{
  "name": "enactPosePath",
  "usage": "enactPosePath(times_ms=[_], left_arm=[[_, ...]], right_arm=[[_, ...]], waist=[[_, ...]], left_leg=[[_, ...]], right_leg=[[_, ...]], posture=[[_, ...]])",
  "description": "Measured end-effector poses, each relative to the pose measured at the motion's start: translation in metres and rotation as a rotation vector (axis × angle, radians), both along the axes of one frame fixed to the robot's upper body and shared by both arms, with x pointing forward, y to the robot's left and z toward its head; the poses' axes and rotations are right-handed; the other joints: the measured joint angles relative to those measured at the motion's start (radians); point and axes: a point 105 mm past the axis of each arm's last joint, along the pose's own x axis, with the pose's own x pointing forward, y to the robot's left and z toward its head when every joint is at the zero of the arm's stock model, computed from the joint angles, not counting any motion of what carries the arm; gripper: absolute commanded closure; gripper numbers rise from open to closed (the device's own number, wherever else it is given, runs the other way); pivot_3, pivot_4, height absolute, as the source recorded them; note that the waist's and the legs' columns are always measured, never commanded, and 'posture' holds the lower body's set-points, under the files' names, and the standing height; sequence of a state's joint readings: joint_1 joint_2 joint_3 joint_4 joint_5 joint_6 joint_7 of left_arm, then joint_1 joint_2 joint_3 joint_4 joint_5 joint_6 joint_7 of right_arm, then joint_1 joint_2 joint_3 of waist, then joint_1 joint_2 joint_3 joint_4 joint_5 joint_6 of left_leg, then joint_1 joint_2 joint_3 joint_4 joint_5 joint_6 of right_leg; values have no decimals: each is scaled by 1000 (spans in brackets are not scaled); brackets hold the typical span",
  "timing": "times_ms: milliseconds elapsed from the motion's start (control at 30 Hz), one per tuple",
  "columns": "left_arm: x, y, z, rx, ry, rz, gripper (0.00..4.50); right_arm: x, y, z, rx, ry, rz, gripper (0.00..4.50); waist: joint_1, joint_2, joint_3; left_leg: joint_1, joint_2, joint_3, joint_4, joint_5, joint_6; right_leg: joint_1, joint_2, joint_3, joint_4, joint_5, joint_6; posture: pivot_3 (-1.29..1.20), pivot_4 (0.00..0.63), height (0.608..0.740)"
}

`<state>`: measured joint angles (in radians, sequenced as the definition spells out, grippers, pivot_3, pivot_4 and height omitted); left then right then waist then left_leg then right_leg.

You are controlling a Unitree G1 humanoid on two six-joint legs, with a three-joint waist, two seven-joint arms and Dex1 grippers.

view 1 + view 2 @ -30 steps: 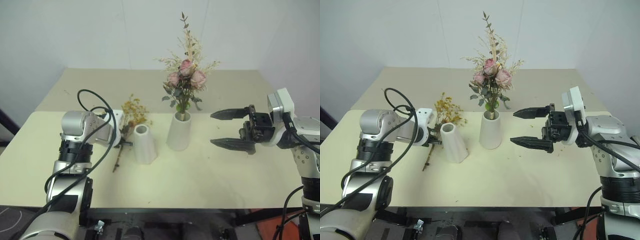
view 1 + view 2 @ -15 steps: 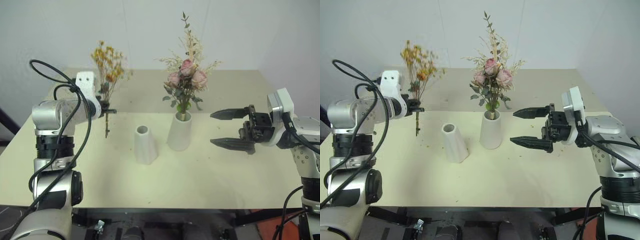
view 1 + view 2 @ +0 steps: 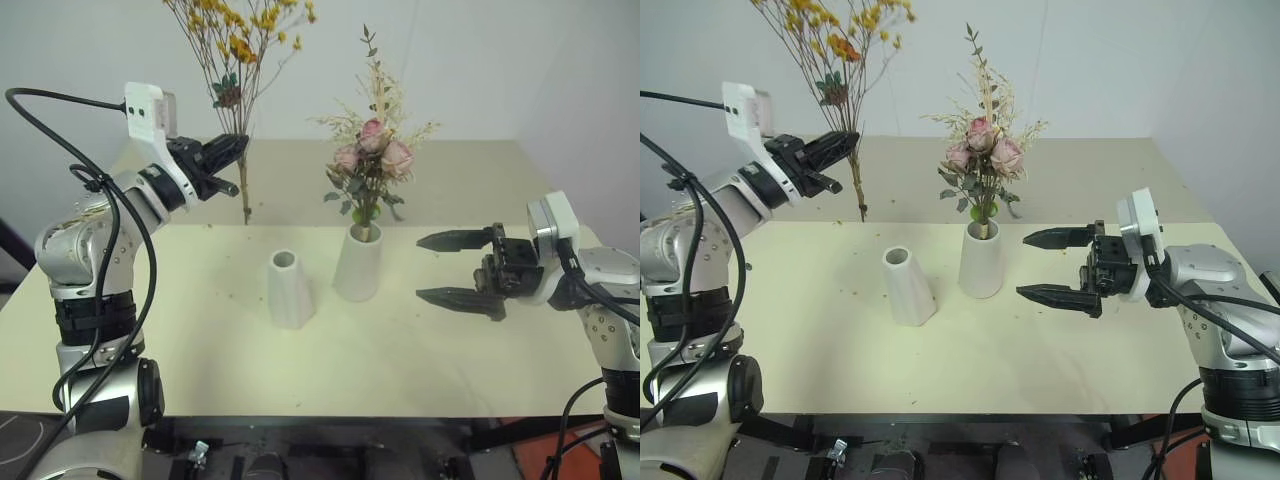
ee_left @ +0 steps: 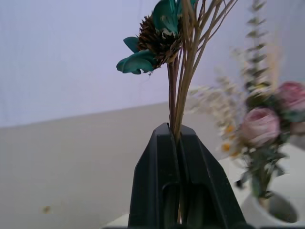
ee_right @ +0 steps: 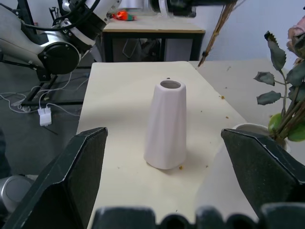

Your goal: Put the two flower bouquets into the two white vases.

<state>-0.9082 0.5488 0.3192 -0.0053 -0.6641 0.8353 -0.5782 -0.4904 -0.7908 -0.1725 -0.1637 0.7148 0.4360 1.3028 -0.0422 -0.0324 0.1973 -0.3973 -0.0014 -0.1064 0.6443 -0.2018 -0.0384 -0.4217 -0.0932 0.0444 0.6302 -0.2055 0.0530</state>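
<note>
A cream table is carrying two white vases near its middle, well in from every edge. The left gripper is hanging high above the table's far left part, its fingers pressing tight together on the thin brown stems of the yellow bouquet. That bouquet is standing nearly upright in the air, its stem ends clear of the tabletop and its blossoms reaching toward the top of the head views. The right gripper is hovering over the table's right side, pointing toward the vases, its fingers spreading wide apart and holding nothing. The rose bouquet is sitting upright in the taller vase, which is standing between the right gripper and the shorter vase. The shorter vase, just beside its neighbour on the left but apart from it, is standing empty with its narrow mouth open upward. Small specks are lying scattered on the tabletop.
</note>
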Motion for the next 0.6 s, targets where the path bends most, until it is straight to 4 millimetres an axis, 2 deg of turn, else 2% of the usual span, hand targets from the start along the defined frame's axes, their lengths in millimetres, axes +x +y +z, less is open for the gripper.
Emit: enactPosePath(times_ms=[233,500,600], left_arm=[[-18,-19,6,-39,-62,-212,4485],[-35,-30,-8,-15,-153,-388,4485],[-41,-30,-8,-8,-180,-430,4485]], right_arm=[[-2,2,2,6,-8,9,0],[-2,3,2,8,-8,2,0],[-2,3,2,9,-8,0,0]], waist=[[-2,0,0],[-1,0,0],[0,0,0]], left_leg=[[0,0,0,0,0,0],[0,0,0,0,0,0],[0,0,0,0,0,0]], right_leg=[[0,0,0,0,0,0],[0,0,0,0,0,0],[0,0,0,0,0,0]], posture=[[0,150,740],[0,150,740],[0,150,740]])
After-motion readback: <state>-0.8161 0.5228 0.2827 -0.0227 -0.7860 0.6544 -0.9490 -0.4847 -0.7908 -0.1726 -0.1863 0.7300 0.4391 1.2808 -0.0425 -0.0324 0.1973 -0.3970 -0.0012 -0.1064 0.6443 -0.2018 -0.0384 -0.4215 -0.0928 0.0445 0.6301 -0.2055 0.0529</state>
